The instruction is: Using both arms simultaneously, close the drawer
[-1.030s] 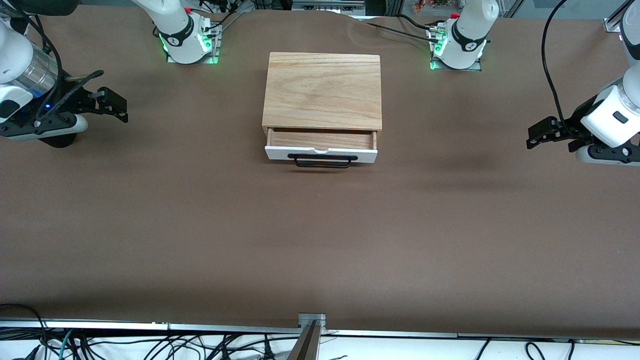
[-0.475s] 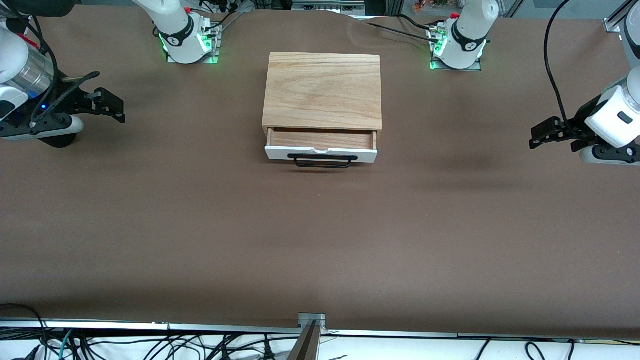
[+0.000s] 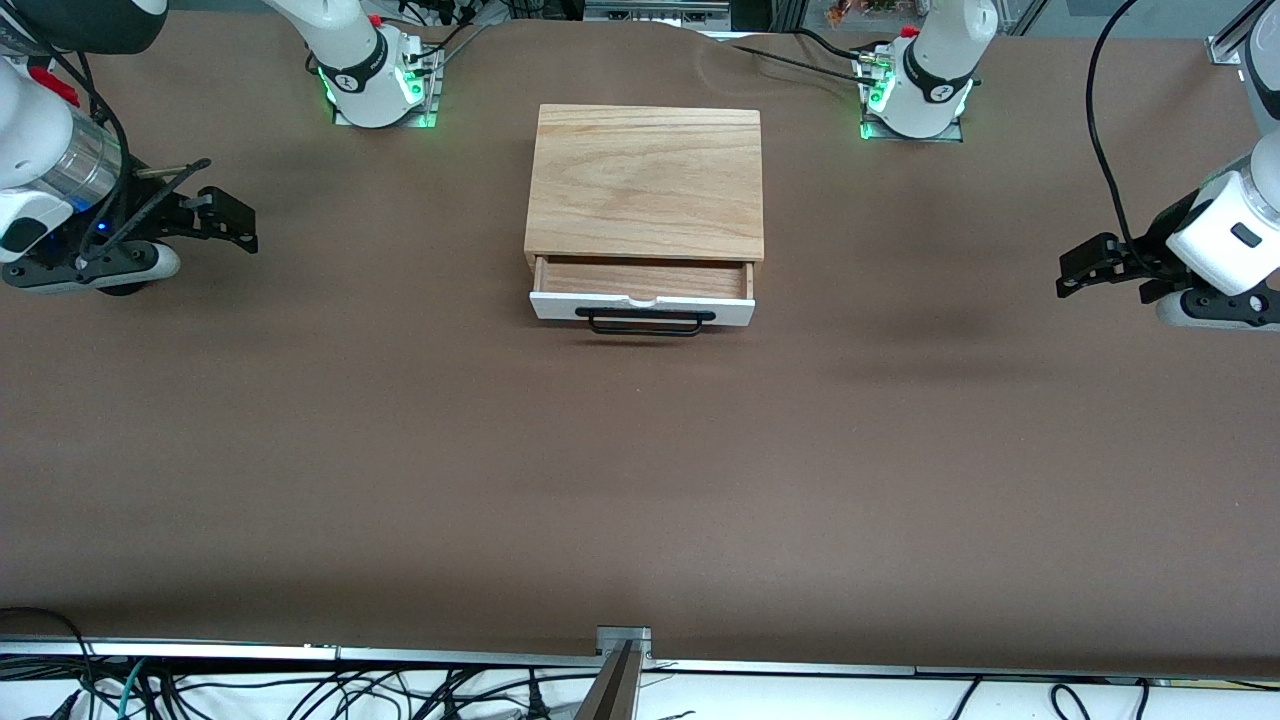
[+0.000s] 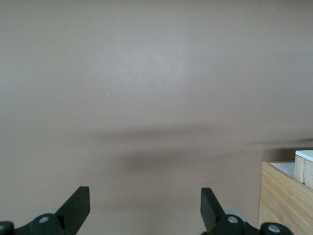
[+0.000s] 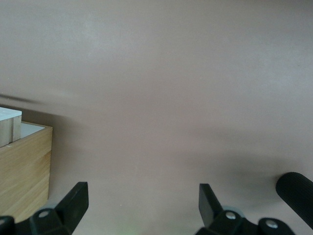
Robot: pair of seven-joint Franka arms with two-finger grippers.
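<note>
The drawer (image 3: 642, 308) has a white front and a black bar handle (image 3: 645, 322). It stands part-way out of the wooden casing (image 3: 645, 180) at mid-table, and its inside looks empty. My left gripper (image 3: 1075, 270) is open and empty over bare table at the left arm's end, pointing down. My right gripper (image 3: 238, 222) is open and empty over bare table at the right arm's end, also pointing down. In the left wrist view the open gripper (image 4: 145, 200) frames bare table, with the casing (image 4: 286, 200) at the edge. The right wrist view shows its gripper (image 5: 143, 198) and the casing (image 5: 24, 166) likewise.
The brown table (image 3: 640, 480) stretches wide around the casing. The two arm bases (image 3: 375, 85) (image 3: 915, 90) stand beside the casing's back corners. A black rounded part (image 5: 296, 191) shows at the edge of the right wrist view. Cables hang past the table's near edge (image 3: 300, 690).
Both grippers have shifted only slightly at their ends of the table. The drawer has not moved.
</note>
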